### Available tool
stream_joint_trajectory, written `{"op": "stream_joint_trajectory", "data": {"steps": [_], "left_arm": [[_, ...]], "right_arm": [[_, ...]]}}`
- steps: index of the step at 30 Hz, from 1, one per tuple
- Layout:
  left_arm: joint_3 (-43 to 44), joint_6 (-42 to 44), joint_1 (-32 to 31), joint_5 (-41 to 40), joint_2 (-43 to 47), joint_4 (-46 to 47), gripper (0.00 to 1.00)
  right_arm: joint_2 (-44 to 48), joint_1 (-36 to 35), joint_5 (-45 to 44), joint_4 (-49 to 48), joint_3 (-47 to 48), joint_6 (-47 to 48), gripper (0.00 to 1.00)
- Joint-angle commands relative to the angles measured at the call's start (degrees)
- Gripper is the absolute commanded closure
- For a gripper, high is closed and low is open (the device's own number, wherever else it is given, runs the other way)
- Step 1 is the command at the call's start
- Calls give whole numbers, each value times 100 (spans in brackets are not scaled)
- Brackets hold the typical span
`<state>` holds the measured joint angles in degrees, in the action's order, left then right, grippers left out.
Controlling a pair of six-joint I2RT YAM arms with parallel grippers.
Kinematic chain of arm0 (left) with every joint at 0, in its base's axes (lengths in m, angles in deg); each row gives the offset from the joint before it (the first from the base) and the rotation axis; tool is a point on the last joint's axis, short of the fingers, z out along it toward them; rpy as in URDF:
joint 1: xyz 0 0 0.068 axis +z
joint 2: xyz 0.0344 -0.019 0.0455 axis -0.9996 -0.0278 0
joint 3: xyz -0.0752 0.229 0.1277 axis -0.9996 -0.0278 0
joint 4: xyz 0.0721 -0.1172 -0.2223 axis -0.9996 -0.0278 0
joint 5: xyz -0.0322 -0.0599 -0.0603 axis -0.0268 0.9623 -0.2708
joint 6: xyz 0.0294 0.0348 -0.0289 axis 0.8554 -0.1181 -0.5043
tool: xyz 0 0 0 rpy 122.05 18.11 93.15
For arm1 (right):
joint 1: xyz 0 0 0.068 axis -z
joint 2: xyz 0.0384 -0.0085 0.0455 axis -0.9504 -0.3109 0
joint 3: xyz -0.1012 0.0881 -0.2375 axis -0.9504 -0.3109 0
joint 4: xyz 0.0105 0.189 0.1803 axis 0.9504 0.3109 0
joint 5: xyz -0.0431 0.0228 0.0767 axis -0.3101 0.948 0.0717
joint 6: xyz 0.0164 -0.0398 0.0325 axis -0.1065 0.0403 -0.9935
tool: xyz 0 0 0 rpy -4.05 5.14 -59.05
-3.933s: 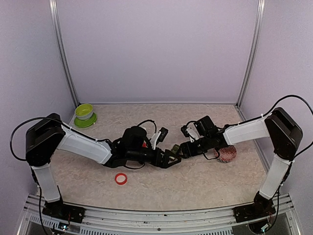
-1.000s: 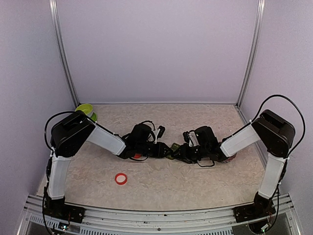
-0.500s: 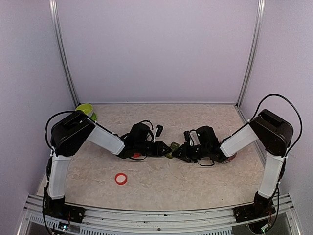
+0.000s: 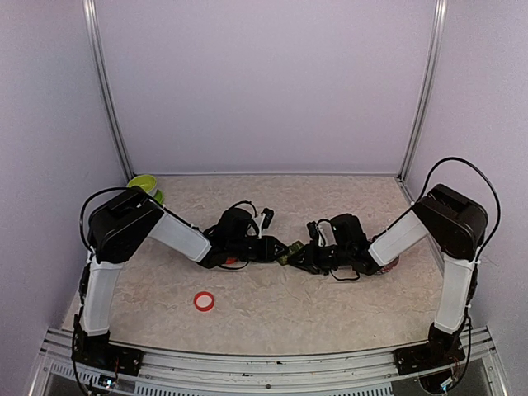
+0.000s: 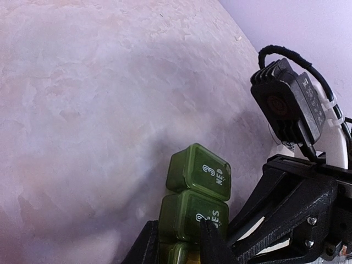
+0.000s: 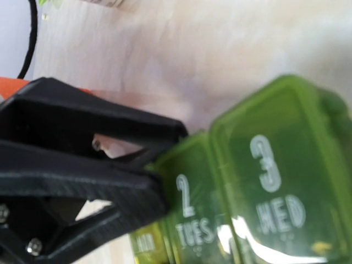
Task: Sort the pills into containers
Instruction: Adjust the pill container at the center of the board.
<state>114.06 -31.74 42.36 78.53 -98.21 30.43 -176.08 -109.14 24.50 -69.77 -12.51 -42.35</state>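
The containers [image 5: 198,173] are a row of three dark green boxes with shut lids; two read "3 WED" and "2 TUES". My left gripper [image 5: 179,234] is shut on the row's near end, one fingertip [image 5: 212,236] lying on the "2" lid. In the top view the row [image 4: 286,250] sits mid-table between the left gripper [image 4: 275,249] and the right gripper [image 4: 299,257], which is shut right beside it. The right wrist view is filled at the lower right by the containers [image 6: 258,165], and its own fingers do not show there. No pills are in view.
A red ring cap [image 4: 204,301] lies near the front left. A lime-green bowl [image 4: 143,183] stands at the back left corner. A red-and-white patterned object [image 4: 389,264] sits behind the right forearm. Purple walls enclose the table.
The right gripper has closed and edged left against the containers. The left gripper and the row have shifted slightly left and back.
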Motion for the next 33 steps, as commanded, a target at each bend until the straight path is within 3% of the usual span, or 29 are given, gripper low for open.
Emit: {"op": "stream_joint_trajectory", "data": {"steps": [1, 4, 8, 21, 29, 33], "left_arm": [[-121, -34, -205, 390, -351, -689, 75], [-114, -35, -174, 371, -296, -692, 71], [-93, -33, -119, 348, -179, -707, 58], [43, 67, 43, 123, 718, -914, 19], [130, 283, -46, 66, 1339, -1307, 2], [82, 303, -133, -38, 1632, -1434, 1]], "right_arm": [[-242, -71, -246, 370, 39, 119, 84], [-16, -65, -288, 504, 95, 259, 77], [359, -30, -329, 818, 196, 463, 68], [1141, 34, -471, 1445, 128, 840, 59], [1652, 38, -913, 2176, 157, 1472, 40], [1805, 104, -1333, 2610, 336, 1756, 32]]}}
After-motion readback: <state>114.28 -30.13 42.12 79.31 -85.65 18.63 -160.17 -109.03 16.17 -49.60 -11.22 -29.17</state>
